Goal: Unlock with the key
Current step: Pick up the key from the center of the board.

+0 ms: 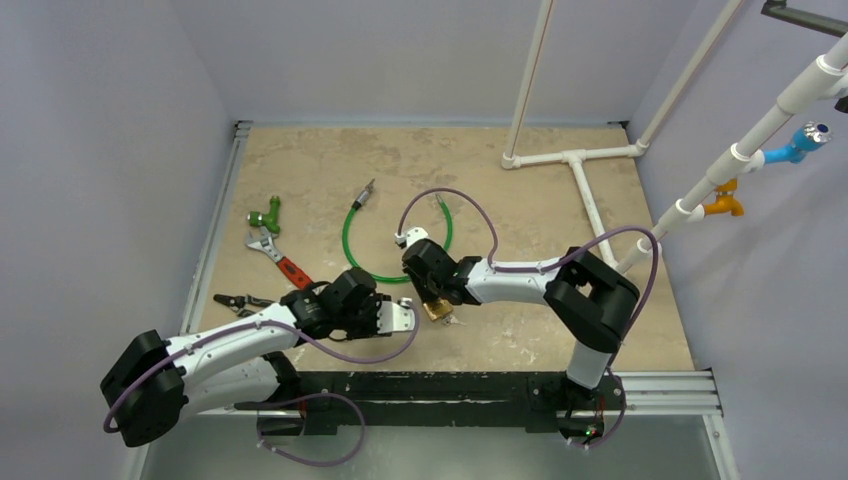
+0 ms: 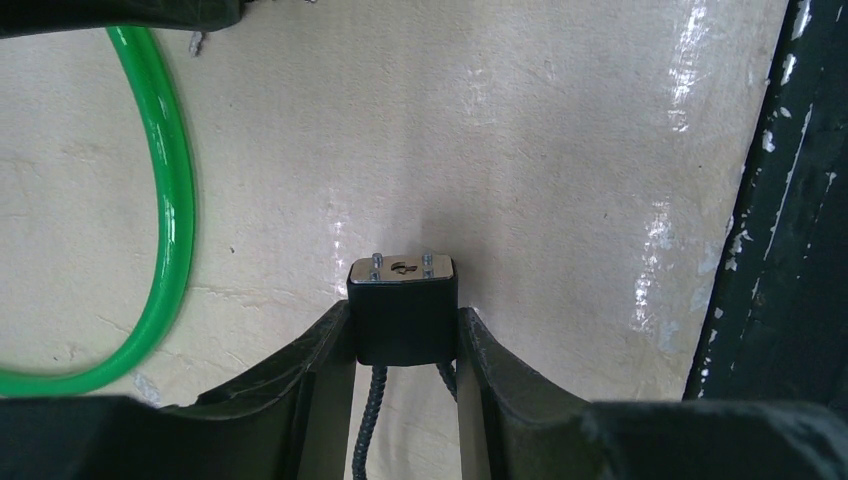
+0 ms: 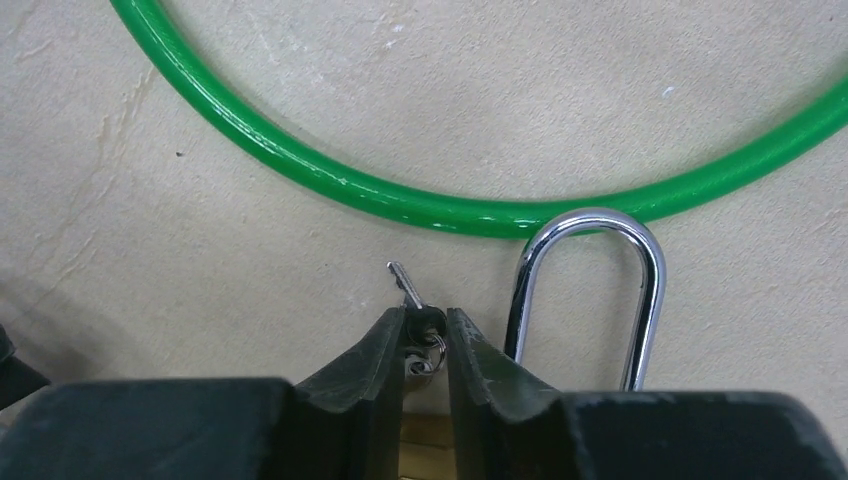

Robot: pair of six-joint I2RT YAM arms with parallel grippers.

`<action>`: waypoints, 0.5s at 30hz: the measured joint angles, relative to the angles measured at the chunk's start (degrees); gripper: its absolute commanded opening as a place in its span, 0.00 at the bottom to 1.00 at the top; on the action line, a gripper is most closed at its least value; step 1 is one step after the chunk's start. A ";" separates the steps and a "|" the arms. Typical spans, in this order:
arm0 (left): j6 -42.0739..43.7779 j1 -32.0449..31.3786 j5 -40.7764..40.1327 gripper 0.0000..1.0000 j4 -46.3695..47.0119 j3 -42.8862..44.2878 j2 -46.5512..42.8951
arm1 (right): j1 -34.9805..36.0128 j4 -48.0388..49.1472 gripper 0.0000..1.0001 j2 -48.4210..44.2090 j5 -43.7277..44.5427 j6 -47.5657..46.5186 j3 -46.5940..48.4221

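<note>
Jutting from right end effector, the key.

I read the bench as beige, mottled with paler blotches; the cable loop is glossy bright green; the left fingers are black, and so is the lock body, apart from its silvery face; the right fingers are black too; the key is silver with a dark head; the shackle is mirror chrome, the padlock brass; the wrench has a red handle; the pipes are white, with one blue tap and one orange tap.
</note>
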 measured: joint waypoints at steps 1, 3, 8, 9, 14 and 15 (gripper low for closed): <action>-0.37 0.00 0.00 0.33 0.22 -0.07 -0.17 | 0.13 0.28 0.11 0.15 0.48 0.00 0.04; -1.05 0.00 0.04 0.36 0.24 -0.07 -0.68 | 0.59 0.39 0.06 0.35 1.16 -0.13 0.15; -2.60 0.00 0.96 0.69 -0.92 -0.04 -3.39 | 2.36 1.07 0.00 0.61 3.76 -0.22 0.20; -2.95 0.00 1.16 0.70 -1.27 -0.04 -4.04 | 2.54 1.25 0.00 0.61 3.74 -0.20 0.11; -4.00 0.79 2.36 0.87 -3.13 0.17 -6.75 | 2.80 3.37 0.00 -0.48 2.84 -0.04 -1.70; -4.04 1.29 2.67 0.91 -3.61 0.33 -7.08 | 2.80 3.80 0.00 -1.20 2.23 -0.02 -2.43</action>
